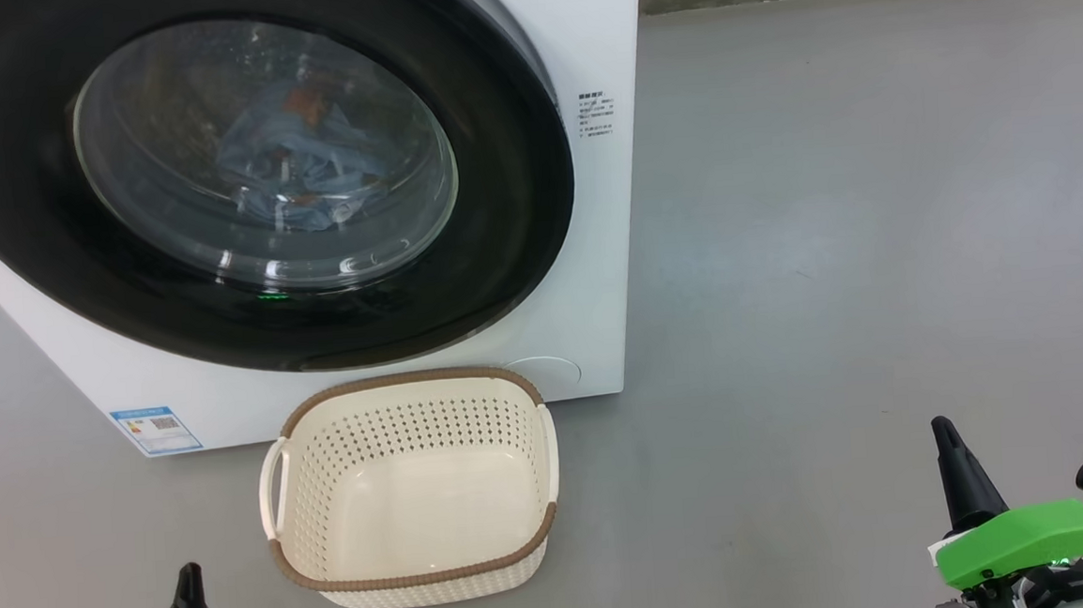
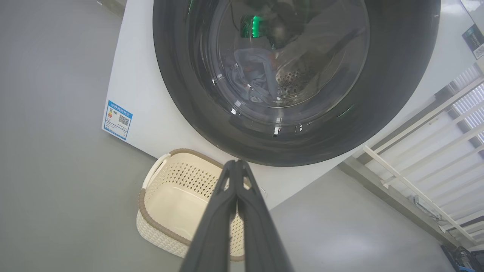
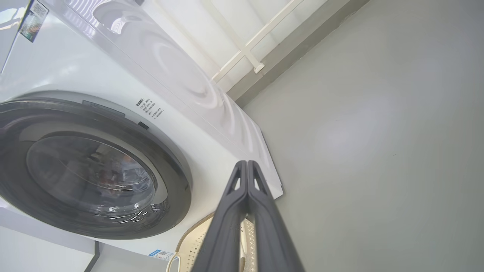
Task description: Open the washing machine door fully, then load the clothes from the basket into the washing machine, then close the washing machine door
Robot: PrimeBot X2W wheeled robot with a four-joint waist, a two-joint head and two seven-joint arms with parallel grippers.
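Left gripper [image 2: 237,163] was fully closed, fingers pressed tip to tip, holding nothing. Right gripper [image 3: 246,163] was the same: closed flat and empty. Both were held well above the grey floor [image 1: 828,230], well apart from each other. The basket [image 1: 408,434] stood on the floor ahead of the left gripper and a bit to its right, near but not touching, and well to the left of the right gripper. Its bare bottom showed. Just beyond the basket from both grippers stood the washing machine [image 1: 594,244]; the basket's far rim was right up at its front, but contact couldn't be told. The washing machine door [image 1: 260,312] was shut flush on the front, ahead of the left gripper and ahead-left of the right one. The clothes [image 1: 294,178] lay in the drum behind the door glass, light blue with a bit of orange, well apart from both grippers. Blue label sticker [image 1: 156,429] was on the machine's lower front corner, straight ahead of the left gripper.
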